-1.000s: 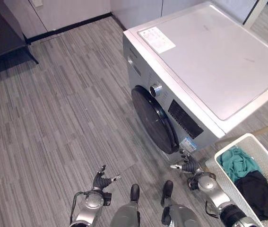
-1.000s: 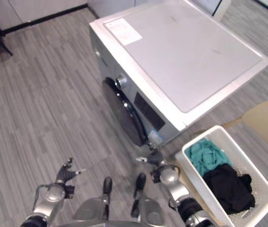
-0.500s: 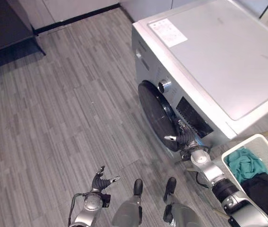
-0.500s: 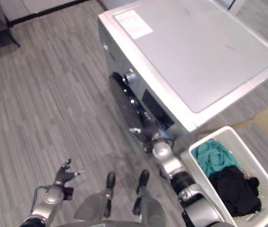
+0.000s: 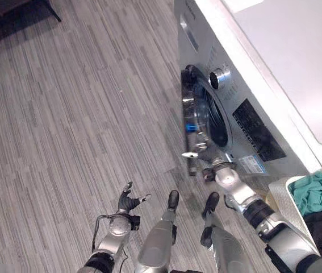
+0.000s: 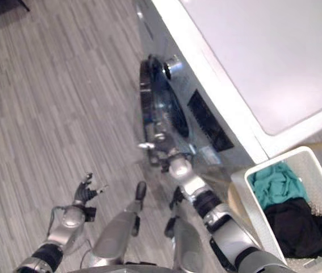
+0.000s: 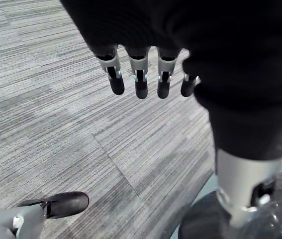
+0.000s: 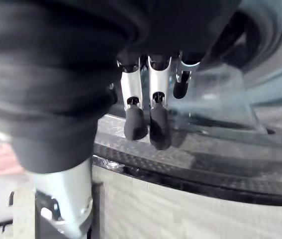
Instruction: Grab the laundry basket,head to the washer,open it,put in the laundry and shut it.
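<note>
Silver washer (image 5: 274, 74) door (image 5: 197, 122) is swung ajar with the right hand (image 5: 209, 162) at its lower edge — grip can't be made out — left hand (image 5: 128, 200) relaxed open over the floor (image 5: 64, 114), laundry basket (image 6: 246, 187) beside the washer's front corner.

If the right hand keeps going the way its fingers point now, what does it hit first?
Most likely the washer door. The right hand reaches up at the door's lower edge, fingers straight and right against the dark rim and glass in the right wrist view, though actual contact is unclear.
</note>
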You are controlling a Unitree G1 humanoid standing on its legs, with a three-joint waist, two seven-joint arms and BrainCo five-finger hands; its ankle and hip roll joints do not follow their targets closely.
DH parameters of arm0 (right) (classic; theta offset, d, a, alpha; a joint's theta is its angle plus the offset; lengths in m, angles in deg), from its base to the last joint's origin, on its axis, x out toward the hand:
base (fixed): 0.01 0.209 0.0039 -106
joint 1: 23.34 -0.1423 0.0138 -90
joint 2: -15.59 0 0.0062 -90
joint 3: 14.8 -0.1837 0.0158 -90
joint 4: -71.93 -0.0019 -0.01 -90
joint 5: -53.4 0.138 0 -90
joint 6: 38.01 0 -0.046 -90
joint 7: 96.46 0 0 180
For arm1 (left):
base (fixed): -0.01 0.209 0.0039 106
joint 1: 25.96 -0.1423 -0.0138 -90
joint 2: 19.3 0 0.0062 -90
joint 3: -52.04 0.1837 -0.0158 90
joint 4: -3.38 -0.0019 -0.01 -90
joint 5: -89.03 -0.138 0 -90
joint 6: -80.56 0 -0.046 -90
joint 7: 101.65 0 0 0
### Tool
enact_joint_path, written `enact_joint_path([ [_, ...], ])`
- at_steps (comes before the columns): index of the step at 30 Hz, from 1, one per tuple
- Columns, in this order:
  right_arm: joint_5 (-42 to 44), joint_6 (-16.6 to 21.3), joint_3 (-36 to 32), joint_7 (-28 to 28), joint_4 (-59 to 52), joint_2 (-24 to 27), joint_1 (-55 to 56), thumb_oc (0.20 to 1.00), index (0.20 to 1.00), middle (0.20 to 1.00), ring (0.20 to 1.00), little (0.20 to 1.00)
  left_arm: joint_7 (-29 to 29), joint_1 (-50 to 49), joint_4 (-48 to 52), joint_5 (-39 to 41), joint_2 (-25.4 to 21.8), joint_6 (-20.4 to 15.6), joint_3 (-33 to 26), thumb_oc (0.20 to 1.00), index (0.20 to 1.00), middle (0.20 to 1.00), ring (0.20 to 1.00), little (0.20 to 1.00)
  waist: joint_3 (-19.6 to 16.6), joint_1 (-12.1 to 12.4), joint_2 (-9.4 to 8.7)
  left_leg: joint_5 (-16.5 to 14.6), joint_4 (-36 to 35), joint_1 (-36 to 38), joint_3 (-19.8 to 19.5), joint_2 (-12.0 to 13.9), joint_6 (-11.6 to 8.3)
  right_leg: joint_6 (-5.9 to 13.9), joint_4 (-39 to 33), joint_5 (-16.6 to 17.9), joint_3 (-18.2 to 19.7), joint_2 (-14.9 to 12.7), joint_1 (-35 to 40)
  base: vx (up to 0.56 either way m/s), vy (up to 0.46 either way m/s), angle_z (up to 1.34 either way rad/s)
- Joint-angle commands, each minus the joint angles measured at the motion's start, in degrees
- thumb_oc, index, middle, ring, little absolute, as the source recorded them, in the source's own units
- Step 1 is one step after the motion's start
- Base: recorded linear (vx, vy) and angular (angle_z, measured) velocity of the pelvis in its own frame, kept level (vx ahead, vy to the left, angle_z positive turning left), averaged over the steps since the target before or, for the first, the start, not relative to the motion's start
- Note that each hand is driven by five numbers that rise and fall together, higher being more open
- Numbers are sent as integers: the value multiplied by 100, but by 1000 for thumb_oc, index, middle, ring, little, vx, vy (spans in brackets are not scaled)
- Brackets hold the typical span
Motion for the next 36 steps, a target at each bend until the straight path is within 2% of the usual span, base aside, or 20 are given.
enact_joint_path([
  [1, 356, 544, 532, -653, -192, -1050, -1029, 1000, 1000, 1000, 1000, 1000, 145, 311, 70, 317, -222, -266, 491, 1000, 1000, 1000, 1000, 1000, 20, 664, -106, -432, 368, 5, -42, -203, 82, 598, 680, -935, -30, -602, 224, -17, -82, 36],
  [4, 1120, 796, 206, -432, 19, -1385, -2091, 1000, 1000, 1000, 1000, 1000, 134, 641, 74, 407, -332, -393, 838, 1000, 1000, 1000, 1000, 1000, 39, 959, -49, -399, 447, -146, -293, -268, 20, 593, 693, -966, -267, -632, 241, 33, -117, 70],
  [5, 1572, 965, -41, -257, 3, -1328, -2570, 1000, 1000, 1000, 1000, 1000, 122, 808, 105, 439, -390, -447, 987, 1000, 1000, 1000, 1000, 1000, 11, 1128, -40, -506, 428, -137, -457, -253, -49, 621, 679, -1112, -375, -589, 325, 124, -145, 84],
  [6, 1742, 1054, -160, -154, -221, -1111, -2733, 1000, 1000, 1000, 1000, 1000, 111, 918, 64, 420, -381, -450, 1043, 1000, 1000, 1000, 1000, 1000, -8, 1183, -70, -462, 374, -190, -532, -265, -73, 622, 657, -1130, -459, -592, 327, 118, -117, 80],
  [7, 1747, 1051, -167, -155, -225, -1098, -2740, 1000, 1000, 1000, 1000, 1000, 111, 933, 58, 422, -379, -452, 1052, 1000, 1000, 1000, 1000, 1000, -5, 1184, -68, -458, 372, -194, -540, -266, -75, 622, 657, -1132, -468, -593, 326, 31, -27, 75],
  [12, 1619, 1023, -106, -295, -1230, -267, -2448, 1000, 1000, 1000, 1000, 1000, 100, 875, 63, 359, -438, -358, 809, 1000, 1000, 1000, 1000, 1000, 30, 1115, -252, -394, 208, -186, -515, -199, -101, 627, 621, -1129, -509, -562, 316, 12, -12, 38],
  [14, 1229, 918, 58, -439, -1686, 94, -2123, 1000, 1000, 1000, 1000, 1000, 134, 843, 135, 312, -415, -297, 659, 1000, 1000, 1000, 1000, 1000, 79, 966, -369, -261, 186, -232, -395, -204, -65, 602, 598, -966, -479, -581, 235, -93, 43, -3],
  [17, 358, 731, 285, -671, -2302, 543, -1355, 1000, 1000, 1000, 1000, 1000, 203, 820, 354, 82, -353, -227, 467, 1000, 1000, 1000, 1000, 1000, 130, 711, -481, -295, 169, -186, -185, -130, -74, 623, 562, -897, -334, -556, 184, -82, 56, -49],
  [18, 6, 722, 218, -846, -2567, 748, -307, 1000, 1000, 1000, 1000, 1000, 307, 1061, 379, -89, -234, -194, 394, 1000, 1000, 1000, 1000, 1000, 194, 408, -526, -322, 176, -177, 20, -79, -72, 647, 548, -819, -177, -542, 96, -94, 83, -85],
  [19, -88, 716, 166, -928, -2627, 812, 39, 1000, 1000, 1000, 1000, 1000, 354, 1226, 271, -218, -193, -158, 404, 1000, 1000, 1000, 1000, 1000, 202, 297, -532, -331, 165, -169, 86, -52, -75, 661, 543, -792, -120, -539, 53, -119, 114, -101],
  [20, -312, 756, 71, -1050, -2650, 959, 556, 1000, 1000, 1000, 1000, 1000, 489, 1634, 115, -523, -244, -119, 380, 1000, 1000, 1000, 1000, 1000, 227, 58, -560, -338, 156, -179, 232, -16, -73, 691, 522, -739, -16, -527, -37, -58, 67, -89],
  [21, -313, 754, 68, -1050, -2654, 962, 560, 1000, 1000, 1000, 1000, 1000, 490, 1637, 111, -523, -241, -121, 383, 1000, 1000, 1000, 1000, 1000, 225, 65, -559, -340, 157, -180, 237, -14, -73, 691, 523, -738, -9, -526, -42, -74, 83, -44],
  [22, -507, 774, -42, -1074, -2716, 1143, 994, 1000, 1000, 1000, 1000, 1000, 625, 2028, -3, -692, -383, -90, 350, 1000, 1000, 1000, 1000, 1000, 244, -149, -599, -340, 152, -214, 371, 17, -64, 713, 508, -682, 87, -511, -136, -34, 35, -32],
  [23, -507, 772, -45, -1074, -2721, 1146, 997, 1000, 1000, 1000, 1000, 1000, 625, 2030, -6, -692, -381, -92, 352, 1000, 1000, 1000, 1000, 1000, 242, -143, -599, -341, 152, -216, 375, 18, -64, 713, 509, -682, 91, -510, -141, -55, 67, -35],
  [26, -558, 864, -468, -1098, -2804, 1546, 1629, 1000, 1000, 1000, 1000, 1000, 813, 2977, -748, -901, -974, -5, 213, 1000, 1000, 1000, 1000, 1000, 291, -585, -674, -311, 156, -355, 623, 74, -45, 740, 515, -577, 276, -467, -423, -61, 53, -62],
  [28, -555, 887, -574, -1107, -2849, 1658, 1760, 1000, 1000, 1000, 1000, 1000, 831, 3238, -1060, -953, -1143, 29, 213, 1000, 1000, 1000, 1000, 1000, 311, -678, -690, -299, 163, -403, 656, 75, -42, 744, 526, -560, 298, -463, -485, -34, 14, -55],
  [30, -516, 993, -850, -1101, -2934, 1934, 2039, 1000, 1000, 1000, 1000, 1000, 877, 3789, -1738, -1230, -1646, 183, 180, 1000, 1000, 1000, 1000, 1000, 373, -916, -687, -241, 133, -531, 728, 96, -33, 749, 561, -529, 323, -449, -679, -35, 14, -36],
  [32, -492, 1039, -957, -1107, -3001, 2013, 2097, 1000, 1000, 1000, 1000, 1000, 855, 3886, -1913, -1312, -1802, 237, 156, 1000, 1000, 1000, 1000, 1000, 387, -983, -678, -221, 120, -557, 749, 99, -27, 755, 569, -514, 334, -444, -735, -18, 17, -27],
  [33, -472, 1117, -1128, -1080, -3097, 2143, 2193, 1000, 1000, 1000, 1000, 1000, 848, 3982, -2228, -1439, -2131, 307, 6, 1000, 1000, 1000, 1000, 1000, 438, -1084, -674, -198, 105, -633, 813, 108, -20, 768, 560, -462, 377, -432, -849, -22, 42, -21],
  [36, -387, 1174, -1227, -1151, -3316, 2228, 2253, 1000, 1000, 1000, 1000, 1000, 869, 3840, -2461, -1471, -2450, 366, -280, 1000, 1000, 1000, 1000, 1000, 501, -1110, -652, -189, 78, -635, 853, 93, -25, 767, 513, -415, 449, -392, -907, 13, 36, -27],
])
